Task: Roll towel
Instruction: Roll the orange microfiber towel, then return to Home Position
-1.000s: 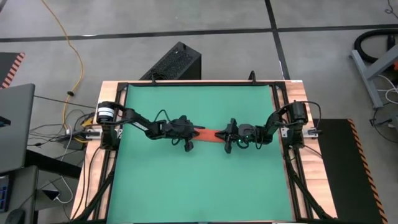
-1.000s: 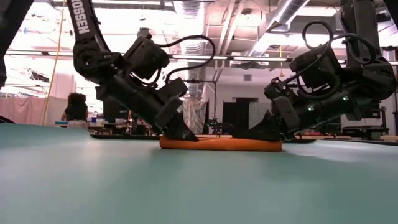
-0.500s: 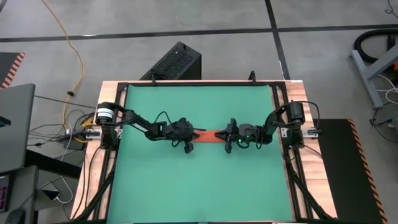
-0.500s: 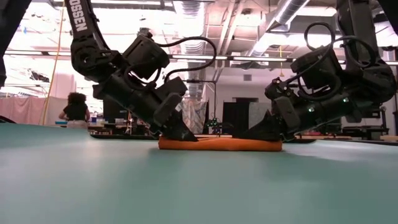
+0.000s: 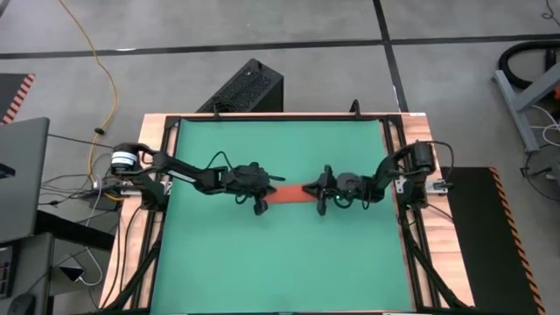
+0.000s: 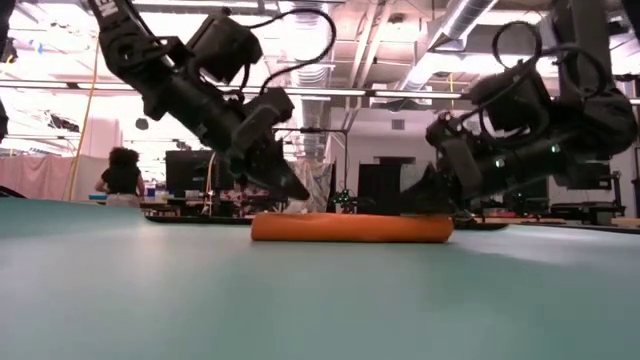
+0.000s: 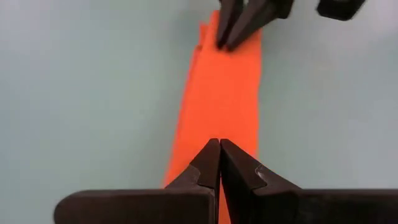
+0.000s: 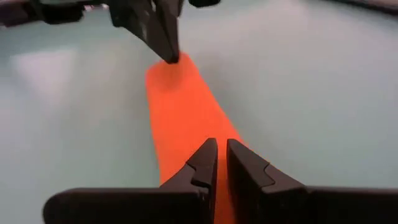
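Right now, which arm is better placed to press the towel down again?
Probably the right: its claw sits low at the towel's end, while the left claw is lifted above the other end.

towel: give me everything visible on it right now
The towel is orange-red soft cloth, rolled or folded into a long narrow strip lying flat near the middle of the green mat. No tag shows. The left claw, shut, hangs just above one end, apparently clear of it in the low view. The right claw, also shut, is at the other end; whether it touches is unclear.
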